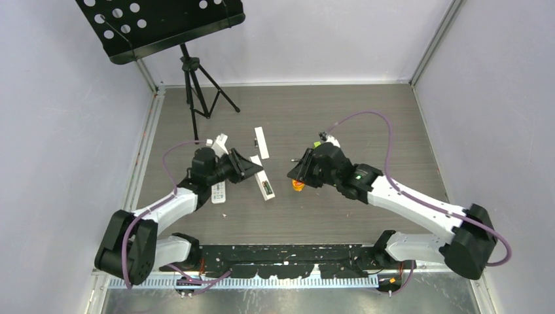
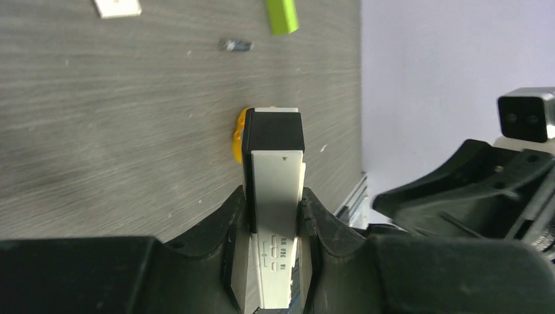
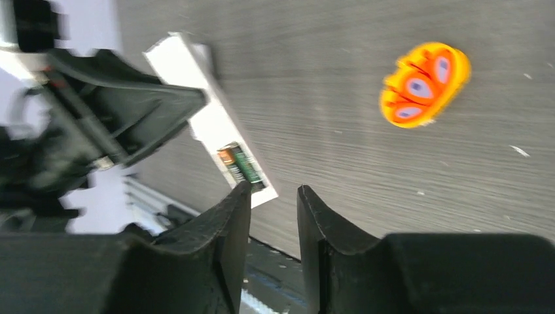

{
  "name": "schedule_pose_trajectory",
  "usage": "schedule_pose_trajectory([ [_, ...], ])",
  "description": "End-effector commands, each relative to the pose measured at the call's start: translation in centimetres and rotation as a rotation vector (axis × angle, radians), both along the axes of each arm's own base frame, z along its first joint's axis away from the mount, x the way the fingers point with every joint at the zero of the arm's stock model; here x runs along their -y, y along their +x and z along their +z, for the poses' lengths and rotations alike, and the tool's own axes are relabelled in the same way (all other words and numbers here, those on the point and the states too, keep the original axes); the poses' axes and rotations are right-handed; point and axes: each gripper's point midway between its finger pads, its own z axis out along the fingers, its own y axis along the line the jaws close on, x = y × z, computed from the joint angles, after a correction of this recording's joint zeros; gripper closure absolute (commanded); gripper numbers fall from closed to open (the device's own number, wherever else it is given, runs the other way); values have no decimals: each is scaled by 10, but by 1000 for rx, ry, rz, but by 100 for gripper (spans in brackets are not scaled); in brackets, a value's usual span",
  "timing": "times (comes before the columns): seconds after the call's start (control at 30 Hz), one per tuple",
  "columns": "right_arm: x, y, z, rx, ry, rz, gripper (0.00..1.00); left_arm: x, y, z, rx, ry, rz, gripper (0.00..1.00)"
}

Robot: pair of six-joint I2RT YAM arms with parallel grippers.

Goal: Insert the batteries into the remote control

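Left hand (image 2: 275,195) clenched on remote (image 2: 280,173), long axis toward right hand (image 3: 273,191). Right hand parted, empty, just beside battery bay (image 3: 241,165).

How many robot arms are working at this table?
2. The left arm comes from the near left, the left gripper clamped on a white remote; the right arm comes from the near right, the right gripper open near an orange toy.

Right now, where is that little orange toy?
In the overhead view the orange toy lies on the table near the middle, right by the right gripper and just right of the white remote that the left gripper holds.
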Motion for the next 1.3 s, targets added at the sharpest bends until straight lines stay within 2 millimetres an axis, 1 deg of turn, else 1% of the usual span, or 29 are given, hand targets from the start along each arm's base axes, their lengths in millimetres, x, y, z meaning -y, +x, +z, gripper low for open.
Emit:
schedule_pose_trajectory([
  [0.0, 6, -3, -65, -108, -129, -4, 65, -4, 16, -11, 79, 65, 79, 100],
  [0.13, -2, -1, -94, -143, -164, 21, 66, -2, 17, -26, 58, 85, 99, 100],
  [0.2, -1, 4, -105, -146, -201, 14, 64, 3, 18, -34, 45, 103, 111, 100],
  [0.23, 0, 7, -111, -148, -219, 1, 60, 5, 18, -39, 35, 109, 118, 100],
  [0.3, 6, 21, -119, -138, -249, -47, 53, 12, 19, -46, 13, 101, 131, 100],
  [0.37, 9, 35, -123, -130, -268, -76, 49, 18, 23, -51, -4, 79, 149, 100],
  [0.4, 13, 41, -130, -138, -291, -86, 49, 20, 25, -56, -16, 71, 155, 100],
  [0.5, 22, 57, -141, -155, -311, -122, 49, 28, 30, -56, -10, 34, 171, 100],
  [0.53, 24, 63, -141, -144, -308, -141, 49, 31, 31, -59, -12, 31, 174, 100],
  [0.63, 33, 80, -138, -111, -309, -197, 56, 42, 35, -61, -4, 27, 181, 100],
  [0.73, 46, 99, -139, -87, -370, -244, 61, 52, 40, -67, -16, 29, 206, 100],
  [0.83, 66, 116, -145, -81, -447, -289, 62, 67, 46, -70, -31, -15, 210, 100],
  [0.9, 81, 124, -147, -82, -495, -319, 62, 75, 48, -77, -53, -41, 220, 98],
  [0.97, 91, 130, -144, -80, -515, -331, 60, 82, 49, -82, -61, -65, 236, 96],
  [1.07, 92, 131, -131, -55, -526, -307, 51, 79, 47, -97, -93, -59, 295, 91],
  [1.17, 85, 128, -116, -41, -494, -254, 41, 74, 41, -102, -90, -30, 335, 83],
  [1.27, 76, 120, -107, -46, -451, -197, 34, 71, 35, -106, -106, 22, 354, 73],
])
